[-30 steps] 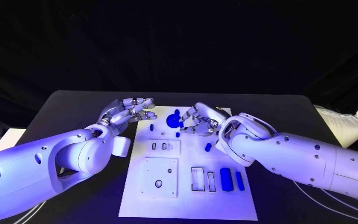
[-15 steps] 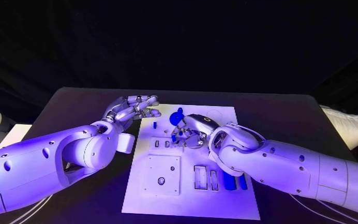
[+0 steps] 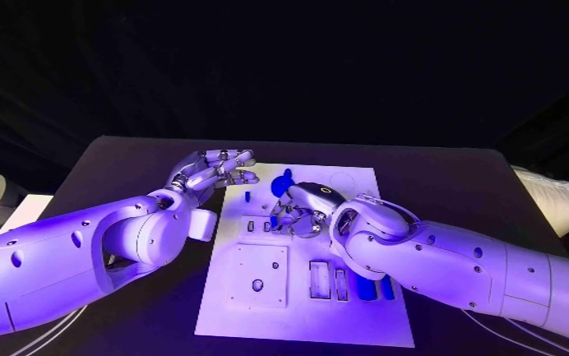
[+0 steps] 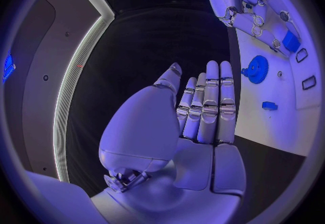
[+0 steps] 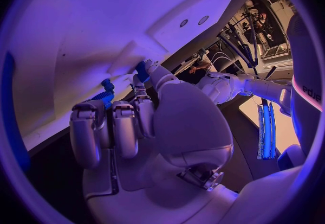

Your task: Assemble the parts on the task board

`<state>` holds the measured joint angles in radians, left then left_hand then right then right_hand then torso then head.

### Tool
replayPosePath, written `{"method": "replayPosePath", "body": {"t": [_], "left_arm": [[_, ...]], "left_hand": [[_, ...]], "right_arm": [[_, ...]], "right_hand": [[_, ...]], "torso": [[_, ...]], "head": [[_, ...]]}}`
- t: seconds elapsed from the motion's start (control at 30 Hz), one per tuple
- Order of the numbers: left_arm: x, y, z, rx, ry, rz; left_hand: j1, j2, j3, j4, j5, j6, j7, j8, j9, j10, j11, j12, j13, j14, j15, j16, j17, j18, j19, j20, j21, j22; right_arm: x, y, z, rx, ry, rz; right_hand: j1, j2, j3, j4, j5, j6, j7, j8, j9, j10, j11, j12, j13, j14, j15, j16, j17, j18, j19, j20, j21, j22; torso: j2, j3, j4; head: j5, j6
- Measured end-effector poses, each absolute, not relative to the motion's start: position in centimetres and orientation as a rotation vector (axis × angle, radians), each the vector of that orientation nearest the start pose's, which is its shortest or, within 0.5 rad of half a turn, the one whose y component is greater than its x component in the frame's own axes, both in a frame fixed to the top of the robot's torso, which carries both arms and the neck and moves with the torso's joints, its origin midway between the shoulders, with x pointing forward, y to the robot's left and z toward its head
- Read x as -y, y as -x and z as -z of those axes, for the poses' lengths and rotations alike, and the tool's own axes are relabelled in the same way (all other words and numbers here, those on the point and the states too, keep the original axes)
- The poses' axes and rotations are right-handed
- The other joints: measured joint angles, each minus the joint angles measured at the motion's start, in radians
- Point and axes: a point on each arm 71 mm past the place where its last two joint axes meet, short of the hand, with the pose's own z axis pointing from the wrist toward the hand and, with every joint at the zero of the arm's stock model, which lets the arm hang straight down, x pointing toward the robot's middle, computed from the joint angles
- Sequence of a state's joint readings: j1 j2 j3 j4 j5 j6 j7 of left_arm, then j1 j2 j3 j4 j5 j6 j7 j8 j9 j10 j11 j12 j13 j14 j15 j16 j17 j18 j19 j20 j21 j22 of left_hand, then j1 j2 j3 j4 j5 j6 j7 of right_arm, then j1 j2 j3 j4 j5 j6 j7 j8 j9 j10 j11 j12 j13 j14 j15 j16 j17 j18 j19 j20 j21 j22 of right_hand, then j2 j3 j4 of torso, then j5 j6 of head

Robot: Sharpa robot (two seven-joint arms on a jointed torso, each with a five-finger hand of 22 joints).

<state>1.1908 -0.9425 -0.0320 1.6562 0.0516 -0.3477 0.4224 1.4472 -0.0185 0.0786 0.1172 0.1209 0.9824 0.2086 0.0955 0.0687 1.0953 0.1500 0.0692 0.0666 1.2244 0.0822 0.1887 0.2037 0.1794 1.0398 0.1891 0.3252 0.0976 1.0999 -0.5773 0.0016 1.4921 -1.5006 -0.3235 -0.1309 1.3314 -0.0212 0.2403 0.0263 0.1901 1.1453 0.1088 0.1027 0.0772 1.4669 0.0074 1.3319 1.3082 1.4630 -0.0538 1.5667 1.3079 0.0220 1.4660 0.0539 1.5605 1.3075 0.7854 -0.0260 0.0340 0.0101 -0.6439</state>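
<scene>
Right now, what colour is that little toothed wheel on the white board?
Blue. The toothed wheel shows best in the left wrist view, on the white task board.

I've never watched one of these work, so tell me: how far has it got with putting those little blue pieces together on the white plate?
Early to midway, by the look of it. The blue gear already sits on the task board. The right hand holds a small blue part over the board now. The left hand hovers open beside it. Long blue pieces near the front still lie loose.

Task board (image 3: 356, 311) smooth matt plastic (table (image 3: 474, 183) matt).
</scene>
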Motion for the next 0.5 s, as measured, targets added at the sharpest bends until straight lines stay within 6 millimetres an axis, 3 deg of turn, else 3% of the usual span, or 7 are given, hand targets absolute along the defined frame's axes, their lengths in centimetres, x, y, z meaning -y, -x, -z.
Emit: {"method": "replayPosePath", "body": {"t": [0.4, 0.5], "left_arm": [[-22.22, -46.47, 16.95, -1.372, 1.176, 1.572], [-22.22, -46.47, 16.96, -1.372, 1.176, 1.572]], "left_hand": [[0.0, 0.0, 0.0, 0.0, 0.0, 0.0, 0.0, 0.0, 0.0, 0.0, 0.0, 0.0, 0.0, 0.0, 0.0, 0.0, 0.001, 0.0, 0.0, 0.0, 0.0, -0.001], [0.0, 0.0, 0.0, 0.0, 0.0, 0.0, 0.0, 0.0, 0.0, 0.0, 0.0, 0.0, 0.0, 0.0, 0.0, 0.0, 0.001, 0.0, 0.0, 0.0, 0.0, -0.001]], "right_arm": [[7.36, -46.07, 20.87, -1.678, 0.263, -0.86], [7.38, -46.09, 20.86, -1.681, 0.269, -0.854]], "right_hand": [[-0.003, 0.002, 0.0, 0.0, 0.0, -0.001, -0.001, -0.001, 0.0, 0.0, 0.0, 0.0, 0.001, 0.0, 0.0, 0.0, 0.0, 0.0, 0.0, 0.0, 0.0, 0.0], [-0.014, -0.008, -0.003, 0.003, 0.006, -0.002, -0.002, -0.001, 0.001, 0.0, 0.0, -0.014, 0.001, 0.0, 0.0, 0.0, 0.0, 0.0, 0.0, 0.0, 0.0, 0.0]], "torso": [[0.0, -0.0001, 0.0004], [-0.001, 0.0, 0.0005]], "head": [[0.002, -0.007], [0.002, -0.008]]}}
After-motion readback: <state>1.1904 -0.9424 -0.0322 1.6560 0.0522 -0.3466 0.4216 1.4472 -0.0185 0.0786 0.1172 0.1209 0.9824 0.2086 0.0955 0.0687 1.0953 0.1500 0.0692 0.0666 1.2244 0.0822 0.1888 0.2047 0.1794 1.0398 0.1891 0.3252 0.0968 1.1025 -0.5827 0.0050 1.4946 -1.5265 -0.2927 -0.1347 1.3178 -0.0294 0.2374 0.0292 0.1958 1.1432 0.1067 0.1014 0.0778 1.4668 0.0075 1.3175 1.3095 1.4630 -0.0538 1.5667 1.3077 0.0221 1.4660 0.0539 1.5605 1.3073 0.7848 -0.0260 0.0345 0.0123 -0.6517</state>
